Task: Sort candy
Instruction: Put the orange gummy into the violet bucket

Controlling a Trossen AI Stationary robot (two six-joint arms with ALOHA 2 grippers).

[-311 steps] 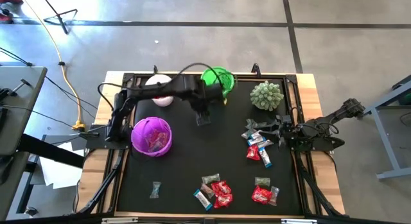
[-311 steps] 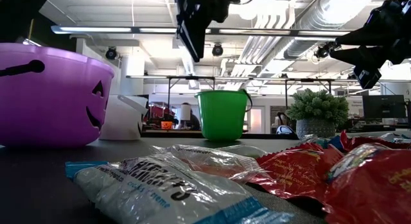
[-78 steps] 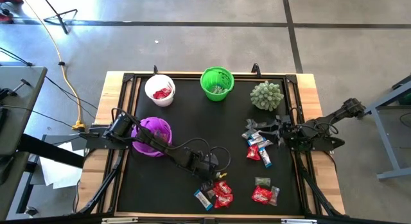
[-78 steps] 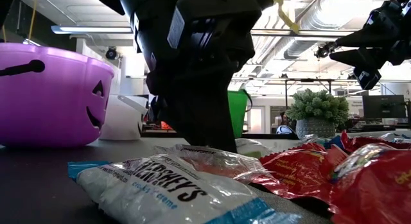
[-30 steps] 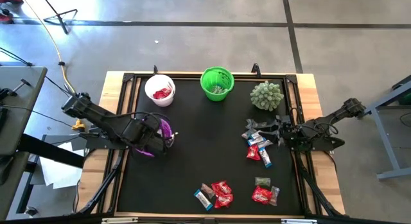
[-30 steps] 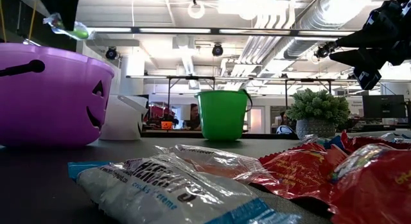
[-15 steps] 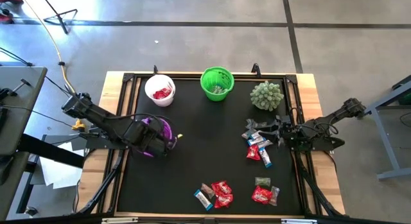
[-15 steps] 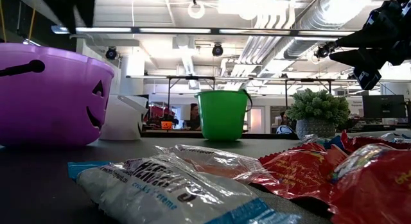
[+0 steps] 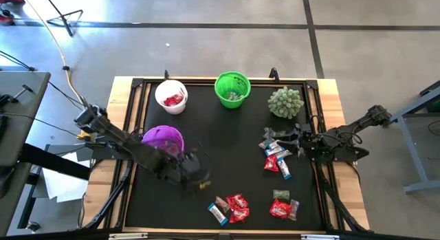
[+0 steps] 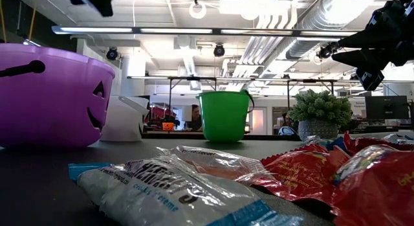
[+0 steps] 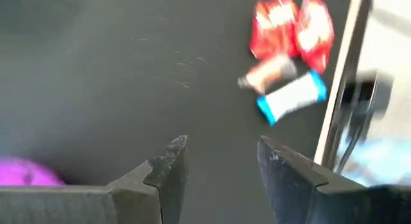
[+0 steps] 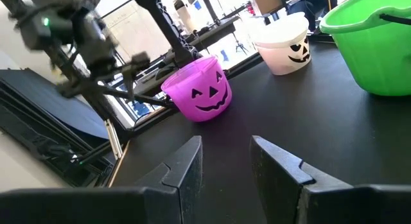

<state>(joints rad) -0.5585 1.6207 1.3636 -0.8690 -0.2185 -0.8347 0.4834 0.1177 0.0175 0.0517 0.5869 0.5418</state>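
Dark fingers (image 11: 173,169) apart, crinkly shiny candy (image 11: 292,31), round purple bucket (image 9: 163,138)

The candy (image 10: 194,180) wears shiny crinkled foil wrappers — red, silvery blue-white. The purple bucket (image 12: 197,95), green bucket (image 10: 224,116) and white bucket (image 12: 284,49) look like smooth plastic. The table mat (image 9: 227,144) is matt black — its edge pale wood.

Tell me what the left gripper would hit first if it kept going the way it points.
Probably the bare black mat: the left gripper, jaws open and empty, points at it. The blue-white candy lies off to one side; depth is unclear.
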